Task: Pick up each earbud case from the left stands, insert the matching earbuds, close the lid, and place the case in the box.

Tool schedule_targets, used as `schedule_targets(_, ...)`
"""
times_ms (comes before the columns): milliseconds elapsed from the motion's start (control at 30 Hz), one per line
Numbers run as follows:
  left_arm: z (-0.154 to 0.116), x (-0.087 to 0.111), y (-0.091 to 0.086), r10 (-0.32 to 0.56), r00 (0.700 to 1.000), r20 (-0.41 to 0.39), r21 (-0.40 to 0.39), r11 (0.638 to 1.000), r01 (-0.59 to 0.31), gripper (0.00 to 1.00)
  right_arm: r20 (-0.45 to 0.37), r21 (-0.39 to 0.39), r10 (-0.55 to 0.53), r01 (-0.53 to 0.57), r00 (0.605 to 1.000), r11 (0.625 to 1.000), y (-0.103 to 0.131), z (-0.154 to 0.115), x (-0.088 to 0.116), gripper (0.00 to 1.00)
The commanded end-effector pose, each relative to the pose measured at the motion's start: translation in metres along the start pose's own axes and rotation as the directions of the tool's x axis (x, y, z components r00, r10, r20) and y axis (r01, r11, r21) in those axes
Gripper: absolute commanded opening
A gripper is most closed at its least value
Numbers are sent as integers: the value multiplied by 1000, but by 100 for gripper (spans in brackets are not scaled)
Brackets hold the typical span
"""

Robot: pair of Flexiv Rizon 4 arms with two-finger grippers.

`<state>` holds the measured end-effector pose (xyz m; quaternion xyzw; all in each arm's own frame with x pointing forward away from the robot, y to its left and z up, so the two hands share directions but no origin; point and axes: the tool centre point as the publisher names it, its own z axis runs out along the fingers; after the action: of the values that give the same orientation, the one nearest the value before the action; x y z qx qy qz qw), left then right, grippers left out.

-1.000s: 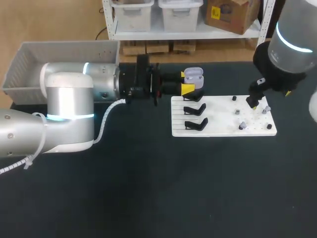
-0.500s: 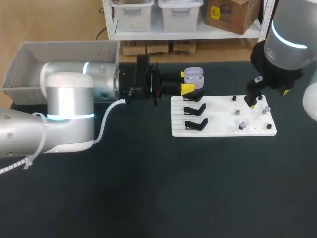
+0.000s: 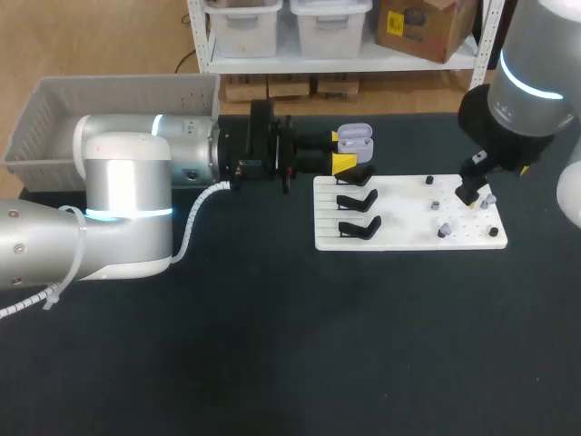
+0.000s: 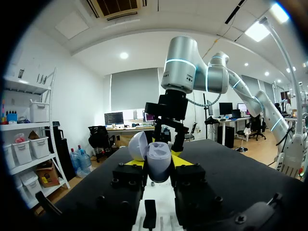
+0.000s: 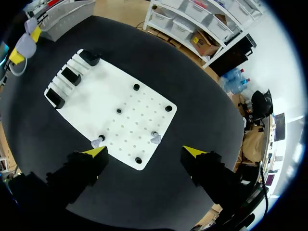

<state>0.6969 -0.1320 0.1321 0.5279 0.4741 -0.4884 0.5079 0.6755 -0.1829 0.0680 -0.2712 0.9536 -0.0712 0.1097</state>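
Earbud case [image 4: 158,161], lid raised, sits gripped in the left end effector [image 3: 341,150] by the far stand [image 3: 357,174] of the white board [image 3: 408,234]; the right end effector [image 5: 144,152] hangs above its pegs [image 3: 443,231], fingers [image 5: 96,152] spread wide.

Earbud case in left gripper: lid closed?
No, the earbud case held by the left gripper has its lid swung open to one side.

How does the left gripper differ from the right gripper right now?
The left gripper is shut on the open-lidded earbud case; the right gripper is open and empty. The left gripper lies level at one end of the white board; the right gripper points down over the other end. Both have yellow fingertips.
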Motion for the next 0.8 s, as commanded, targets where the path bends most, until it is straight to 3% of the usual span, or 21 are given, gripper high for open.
schedule_targets(33,0,0,-1,2,1000,2,-5,1000,-2,0,-10,-8,-18,18,1000,1000,-3,14,-5,100)
schedule_targets(200,0,0,-1,2,1000,2,-5,1000,-2,0,-26,-27,-65,65,998,998,-2,21,-3,100)
schedule_targets(267,0,0,-1,2,1000,2,-5,1000,-2,0,-34,-27,-71,70,997,997,-1,26,-3,82)
schedule_targets(400,0,0,-1,2,1000,2,-5,1000,-2,0,-47,-35,-71,69,996,997,-2,34,0,58)
schedule_targets(567,0,0,-1,2,1000,2,-5,1000,-2,0,-59,-45,-61,59,996,997,-6,41,3,48)
schedule_targets(800,0,0,-1,2,1000,2,-5,1000,-2,0,-82,-35,-13,10,997,999,-11,48,3,47)
